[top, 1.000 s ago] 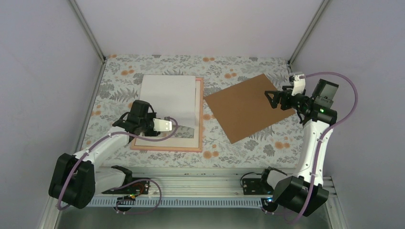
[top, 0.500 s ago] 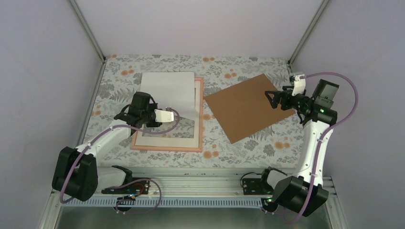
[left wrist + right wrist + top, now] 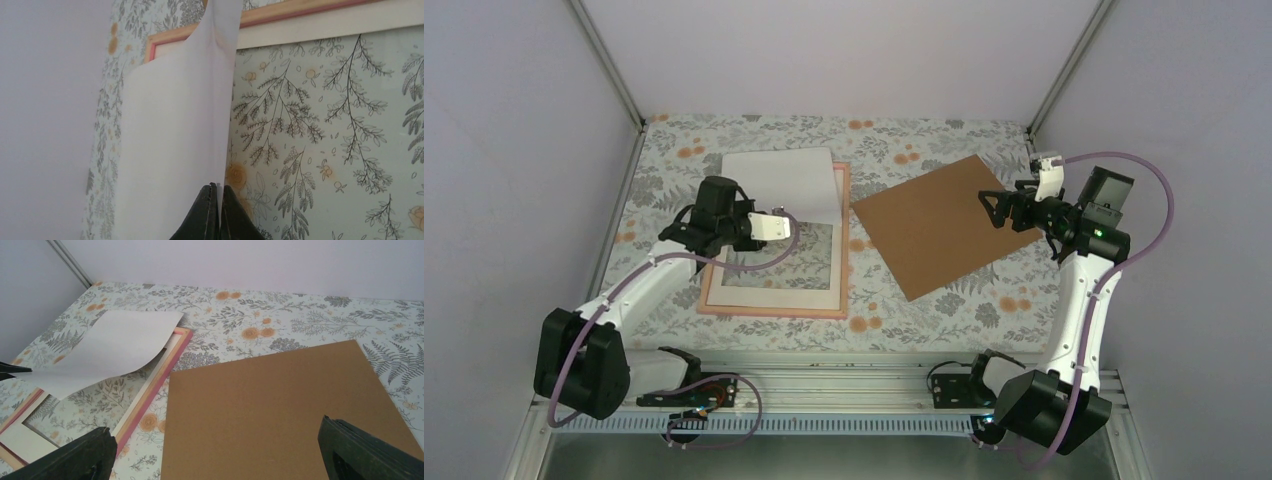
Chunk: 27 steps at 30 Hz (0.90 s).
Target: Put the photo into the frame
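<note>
I judge the photo (image 3: 170, 150) limp and crease-prone, my left gripper (image 3: 217, 194) pinching its 6 o'clock edge, right gripper (image 3: 991, 208) spread wide.

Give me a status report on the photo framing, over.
Left claw shut on the photo, white back up, curled over the frame. Right claw open over the brown board. Nothing seen in the way.

The lifted photo (image 3: 784, 185) is curling over the far half of the frame (image 3: 774, 312), blocking it; the near half is lying uncovered.
</note>
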{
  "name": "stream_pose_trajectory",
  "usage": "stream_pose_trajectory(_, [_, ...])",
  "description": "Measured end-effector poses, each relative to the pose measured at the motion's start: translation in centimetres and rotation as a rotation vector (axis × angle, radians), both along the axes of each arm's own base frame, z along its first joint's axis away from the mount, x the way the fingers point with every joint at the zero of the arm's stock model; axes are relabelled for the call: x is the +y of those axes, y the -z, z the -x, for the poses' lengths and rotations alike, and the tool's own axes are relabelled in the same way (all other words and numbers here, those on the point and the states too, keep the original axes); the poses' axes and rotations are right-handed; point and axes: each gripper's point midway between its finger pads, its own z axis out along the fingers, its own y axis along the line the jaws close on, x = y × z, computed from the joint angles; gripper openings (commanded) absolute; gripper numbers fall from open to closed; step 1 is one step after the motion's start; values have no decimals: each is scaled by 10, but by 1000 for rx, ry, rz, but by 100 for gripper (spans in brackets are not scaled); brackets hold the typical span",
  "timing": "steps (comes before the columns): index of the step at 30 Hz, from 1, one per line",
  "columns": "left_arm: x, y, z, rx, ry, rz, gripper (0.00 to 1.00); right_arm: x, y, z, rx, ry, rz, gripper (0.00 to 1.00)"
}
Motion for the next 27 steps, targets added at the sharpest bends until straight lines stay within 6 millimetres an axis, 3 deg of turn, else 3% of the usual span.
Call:
stream_pose_trajectory(8, [-1, 4, 9, 27, 17, 3, 2, 0, 0, 0, -1, -2, -1, 100])
stream_pose_trajectory(17, [4, 21, 39, 55, 78, -29, 2, 1, 1, 1, 0, -1, -3, 100])
stream_pose_trajectory(27, [3, 28, 45, 73, 93, -38, 2, -1, 1, 1, 0, 4, -3, 100])
